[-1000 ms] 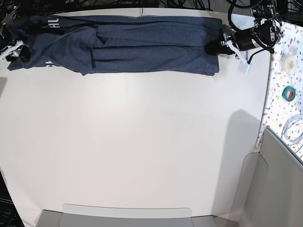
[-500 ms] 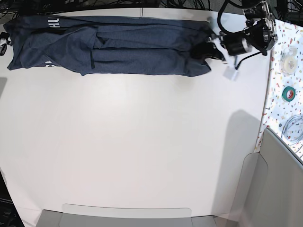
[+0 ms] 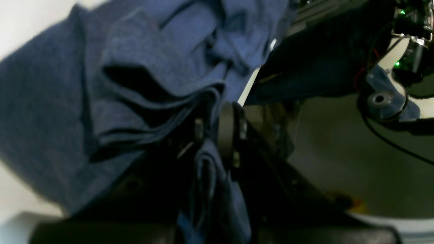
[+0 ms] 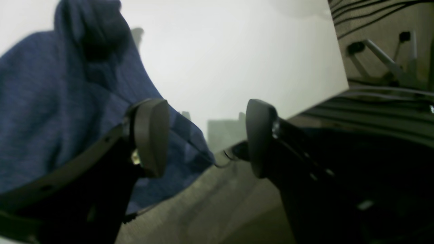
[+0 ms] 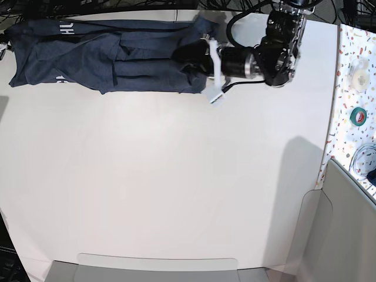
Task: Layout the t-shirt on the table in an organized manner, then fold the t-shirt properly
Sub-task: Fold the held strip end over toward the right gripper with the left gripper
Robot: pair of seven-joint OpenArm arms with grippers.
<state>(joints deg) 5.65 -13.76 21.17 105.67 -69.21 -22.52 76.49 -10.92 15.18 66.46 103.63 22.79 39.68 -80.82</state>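
Along the far edge of the table (image 5: pixel 176 176), the t-shirt (image 5: pixel 106 59) is laid in a long folded band. Its right end is bunched and pinched in the closed left gripper (image 5: pixel 197 59), whose arm is stretched level over the tabletop. The right gripper (image 4: pixel 206 135) is seen gaping, empty, beside the cloth.

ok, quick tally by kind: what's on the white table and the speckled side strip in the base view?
t-shirt: 1, on the table
tape roll: 1, green, on the speckled strip
round clear item: 1, too small to identify
cable coil: 1, pale
Total: 4
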